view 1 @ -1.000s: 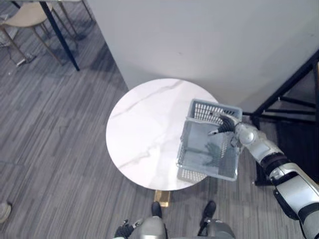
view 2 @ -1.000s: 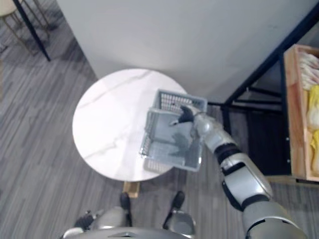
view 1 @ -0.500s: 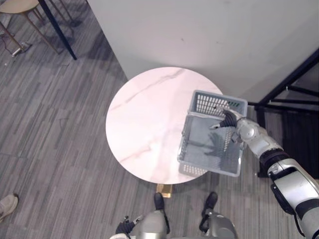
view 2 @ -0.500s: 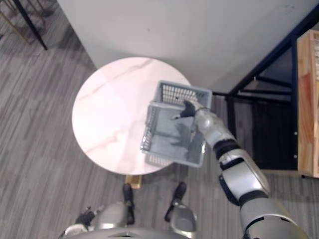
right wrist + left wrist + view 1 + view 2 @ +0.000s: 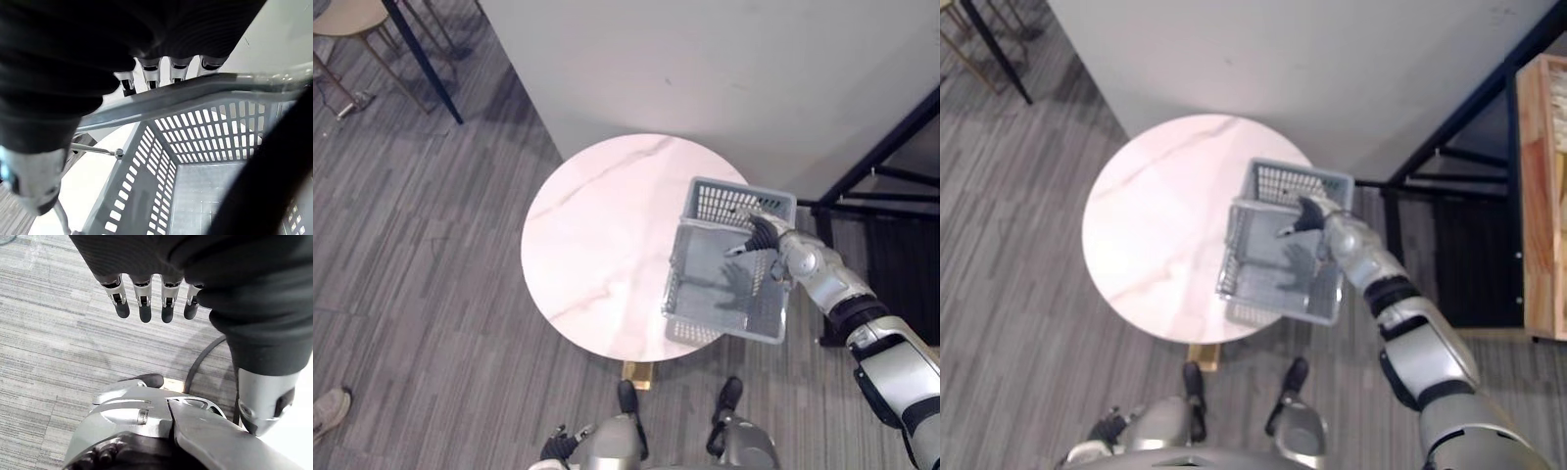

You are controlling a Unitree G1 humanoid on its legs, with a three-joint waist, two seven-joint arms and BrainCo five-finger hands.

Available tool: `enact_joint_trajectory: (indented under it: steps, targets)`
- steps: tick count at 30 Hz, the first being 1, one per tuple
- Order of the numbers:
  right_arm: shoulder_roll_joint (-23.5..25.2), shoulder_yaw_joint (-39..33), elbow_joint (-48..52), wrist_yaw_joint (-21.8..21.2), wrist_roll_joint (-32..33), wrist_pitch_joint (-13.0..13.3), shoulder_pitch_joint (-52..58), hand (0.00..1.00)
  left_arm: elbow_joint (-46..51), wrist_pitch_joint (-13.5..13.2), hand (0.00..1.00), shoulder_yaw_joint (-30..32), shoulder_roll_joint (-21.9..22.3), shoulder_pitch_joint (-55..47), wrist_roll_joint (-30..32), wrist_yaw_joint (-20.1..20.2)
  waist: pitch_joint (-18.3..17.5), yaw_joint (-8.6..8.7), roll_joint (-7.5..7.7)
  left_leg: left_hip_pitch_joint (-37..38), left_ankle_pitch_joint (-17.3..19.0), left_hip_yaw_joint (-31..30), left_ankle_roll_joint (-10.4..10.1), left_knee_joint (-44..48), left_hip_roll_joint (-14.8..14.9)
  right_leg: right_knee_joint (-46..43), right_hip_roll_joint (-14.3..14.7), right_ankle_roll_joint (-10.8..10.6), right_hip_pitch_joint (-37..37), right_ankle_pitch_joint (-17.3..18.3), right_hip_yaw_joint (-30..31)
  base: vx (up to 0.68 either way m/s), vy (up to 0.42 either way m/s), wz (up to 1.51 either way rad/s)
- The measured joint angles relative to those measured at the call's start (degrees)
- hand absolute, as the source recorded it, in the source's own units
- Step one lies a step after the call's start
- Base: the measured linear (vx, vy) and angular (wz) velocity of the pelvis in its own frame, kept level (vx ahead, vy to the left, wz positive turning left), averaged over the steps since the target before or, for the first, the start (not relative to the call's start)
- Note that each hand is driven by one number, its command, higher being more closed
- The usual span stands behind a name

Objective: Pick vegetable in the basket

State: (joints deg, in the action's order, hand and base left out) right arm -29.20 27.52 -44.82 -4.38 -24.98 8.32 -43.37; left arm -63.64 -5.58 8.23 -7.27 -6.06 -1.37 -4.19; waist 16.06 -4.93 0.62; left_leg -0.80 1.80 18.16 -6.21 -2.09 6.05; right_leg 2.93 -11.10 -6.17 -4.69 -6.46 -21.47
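One basket handle [image 5: 195, 90] inside right robot hand [image 5: 150, 71], wrist view.

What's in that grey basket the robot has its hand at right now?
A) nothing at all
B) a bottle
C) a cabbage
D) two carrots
A: the basket shows a bare grey bottom in the eye views and in the right wrist view, with the right hand open at its handle.

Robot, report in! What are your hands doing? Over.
Right hand open at basket handle. Left hand open, hanging low. Basket empty, over round table edge. Nothing blocking.
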Motion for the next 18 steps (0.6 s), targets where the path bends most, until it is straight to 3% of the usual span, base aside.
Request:
enact_joint_trajectory:
  steps: [1, 13, 18]
  targets:
    - [-0.1, 0.1, 0.4, 0.0, 0.0, 0.1, 0.3, 1.00, 0.0, 0.0, 0.00, 0.0, 0.0, 0.0, 0.0, 0.0, 0.0, 0.02, 0.02, 0.0, 0.0, 0.0, 0.0, 0.0, 0.0, 0.0, 0.0, 0.0, 0.0, 0.0, 0.0, 0.00, 0.000, 0.00]
    - [0.0, 2.7, 3.4, -1.2, 0.0, 0.9, 3.0, 1.00, 0.4, 0.1, 0.00, 0.1, -0.2, 0.0, 0.5, 0.0, -0.1, -0.10, 0.66, 0.2, 0.0, 0.2, 0.0, 0.2, 0.0, 0.0, 0.0, 0.1, 0.1, -0.2, 0.3, 0.00, 0.000, 0.00]
    - [2.2, 4.4, 1.1, -1.1, -1.7, 0.9, 3.9, 1.00, 0.3, 0.2, 0.00, 0.0, -0.5, 0.0, 1.1, -0.1, -0.6, -0.21, 1.47, 0.2, 0.0, 0.3, 0.0, 0.2, 0.0, 0.0, 0.0, 0.2, 0.1, -0.3, 0.4, 0.00, 0.000, 0.00]
